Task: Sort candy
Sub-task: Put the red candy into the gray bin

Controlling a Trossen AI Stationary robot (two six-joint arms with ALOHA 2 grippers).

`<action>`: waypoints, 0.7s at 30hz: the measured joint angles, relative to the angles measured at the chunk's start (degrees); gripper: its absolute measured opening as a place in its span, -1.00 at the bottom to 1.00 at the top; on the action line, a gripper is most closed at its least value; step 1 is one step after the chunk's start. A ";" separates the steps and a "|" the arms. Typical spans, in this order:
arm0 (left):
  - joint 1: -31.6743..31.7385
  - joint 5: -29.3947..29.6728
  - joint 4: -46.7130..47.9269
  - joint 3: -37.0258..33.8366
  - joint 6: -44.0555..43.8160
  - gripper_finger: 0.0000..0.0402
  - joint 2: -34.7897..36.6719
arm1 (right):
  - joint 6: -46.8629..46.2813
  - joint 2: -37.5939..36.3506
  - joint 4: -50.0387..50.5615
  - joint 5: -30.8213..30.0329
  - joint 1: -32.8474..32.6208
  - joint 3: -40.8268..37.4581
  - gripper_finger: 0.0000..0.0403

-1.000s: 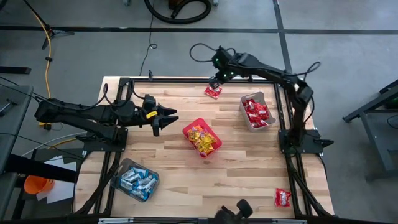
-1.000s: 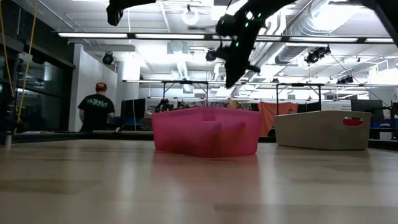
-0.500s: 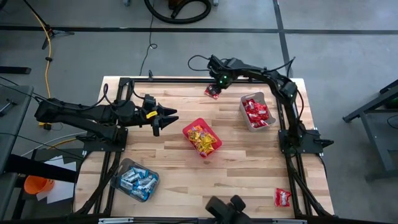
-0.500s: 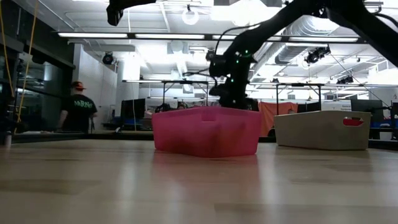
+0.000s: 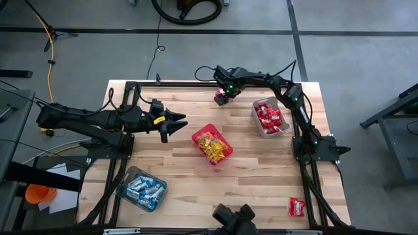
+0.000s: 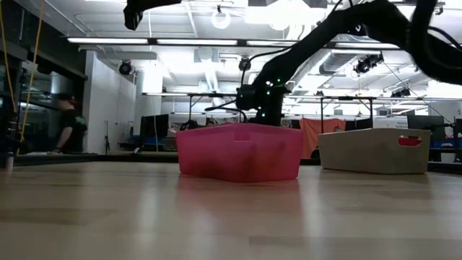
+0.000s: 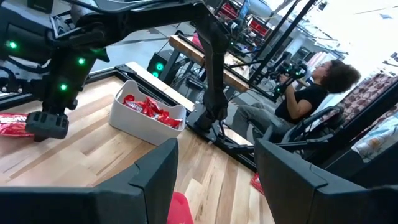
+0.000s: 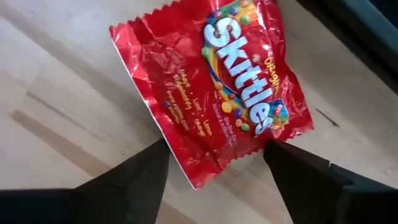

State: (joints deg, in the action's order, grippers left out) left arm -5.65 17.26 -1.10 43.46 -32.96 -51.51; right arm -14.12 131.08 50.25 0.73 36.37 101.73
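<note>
right end effector | spread wide over red packet (flat on table) | left end effector gaping

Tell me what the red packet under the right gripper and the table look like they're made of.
Red packet: seemingly thin glossy plastic film, given the crinkles, sheen and zigzag-cut edge. Table: looks like pale wooden butcher-block, with visible strips and grain and a smooth, slightly shiny finish.

Two dark fingers of the left end effector are seen spread apart. Beyond them, a white tub filled with red candy sits on the wooden surface, and a seated person is spotted farther back.
</note>
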 joint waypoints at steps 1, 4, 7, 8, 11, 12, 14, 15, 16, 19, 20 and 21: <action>0.00 0.01 0.00 0.00 -0.01 -0.01 0.00 | -0.25 0.10 0.13 -0.22 -0.08 0.00 0.29; 0.00 0.11 0.00 0.00 0.05 -0.01 0.00 | -0.60 -0.02 1.06 -1.09 0.07 -0.02 -0.02; 0.00 0.70 0.00 0.00 0.11 -0.01 0.00 | -0.04 -0.58 1.83 -3.37 -0.03 -0.15 -0.60; 0.00 0.99 0.01 0.00 0.14 -0.01 0.00 | 0.85 -0.89 2.09 -3.35 0.02 -0.21 -0.79; 0.00 1.22 0.02 0.00 0.16 -0.01 0.00 | 2.42 -2.36 4.81 -3.94 0.68 -0.57 -0.89; 0.00 1.22 0.02 0.00 0.16 -0.01 0.00 | 2.79 -3.12 5.58 -4.17 0.94 -0.57 -0.90; 0.00 1.22 0.02 0.00 0.16 -0.01 0.00 | 4.54 -5.38 7.04 -4.52 1.50 -0.57 -0.96; 0.00 1.22 0.02 0.00 0.16 -0.01 0.00 | 5.46 -6.77 7.74 -4.59 1.68 -0.55 -0.98; 0.00 1.22 0.03 0.00 0.17 -0.01 0.00 | 5.99 -8.22 8.14 -4.55 1.83 -0.55 -0.98; 0.00 1.22 0.11 0.00 0.97 -0.01 0.00 | 7.11 -13.23 8.27 -4.93 2.10 -0.55 -0.99; 0.00 1.22 0.13 0.00 1.29 -0.01 0.00 | 7.44 -15.12 7.95 -4.99 2.20 -0.53 -0.99; 0.00 1.22 0.11 0.00 1.54 -0.01 0.00 | 7.54 -17.05 7.43 -4.95 2.25 -0.47 -0.99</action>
State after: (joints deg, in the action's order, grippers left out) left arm -5.65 18.48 -0.99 43.46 -31.42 -51.51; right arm -6.58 114.03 57.68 -4.21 38.62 101.26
